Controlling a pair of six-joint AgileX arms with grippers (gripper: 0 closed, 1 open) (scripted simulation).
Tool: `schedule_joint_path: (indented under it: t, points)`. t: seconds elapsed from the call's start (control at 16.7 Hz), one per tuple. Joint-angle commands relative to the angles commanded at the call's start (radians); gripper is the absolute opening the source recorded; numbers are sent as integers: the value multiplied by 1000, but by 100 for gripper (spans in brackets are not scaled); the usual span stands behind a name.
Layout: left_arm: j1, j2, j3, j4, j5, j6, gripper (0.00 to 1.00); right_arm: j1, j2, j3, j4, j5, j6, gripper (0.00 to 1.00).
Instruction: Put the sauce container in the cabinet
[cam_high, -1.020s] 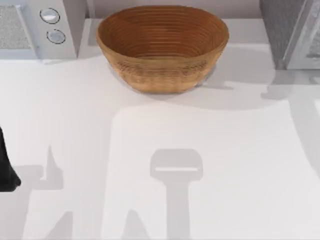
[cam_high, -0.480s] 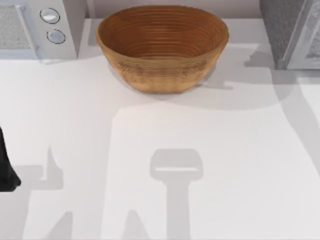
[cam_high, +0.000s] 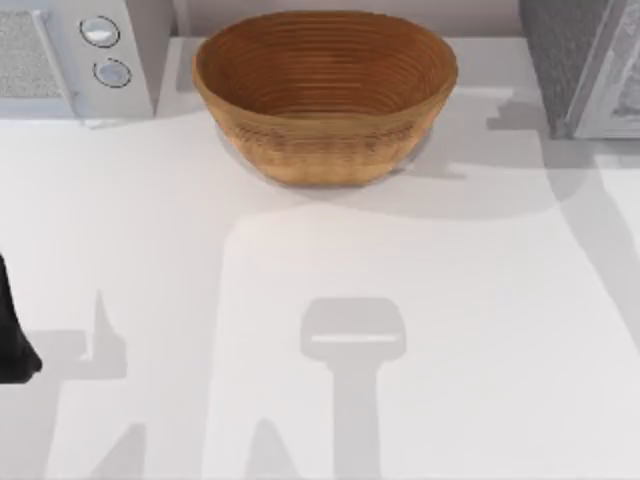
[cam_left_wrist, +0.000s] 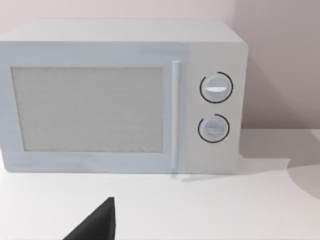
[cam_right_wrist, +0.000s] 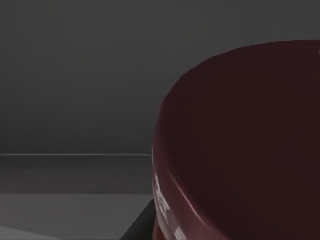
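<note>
The sauce container's dark maroon round lid (cam_right_wrist: 240, 145) sat close before your right wrist camera, against a dim grey interior. The grey speckled cabinet (cam_high: 575, 60) stood at the tabletop's (cam_high: 300, 300) far right. I could not tell whether your right tool grasped the jar. Your left tool (cam_left_wrist: 95, 225) hung at the near left, facing the white microwave (cam_left_wrist: 120, 95); its state was unclear. A woven brown bowl (cam_high: 325, 95) sat far centre.

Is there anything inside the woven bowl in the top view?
No, the woven bowl shows only its bare ribbed interior, with nothing lying in it.
</note>
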Motion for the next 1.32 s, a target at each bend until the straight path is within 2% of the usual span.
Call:
schedule_joint_path:
  t: [0.6, 0.96, 1.32]
  points:
    - [0, 0, 0, 0, 0, 0, 100, -62, 472, 398, 74, -67, 1, 0]
    - [0, 0, 0, 0, 0, 0, 100, -78, 501, 426, 81, -75, 1, 0]
    - [0, 0, 0, 0, 0, 0, 100, -78, 501, 426, 81, -75, 1, 45]
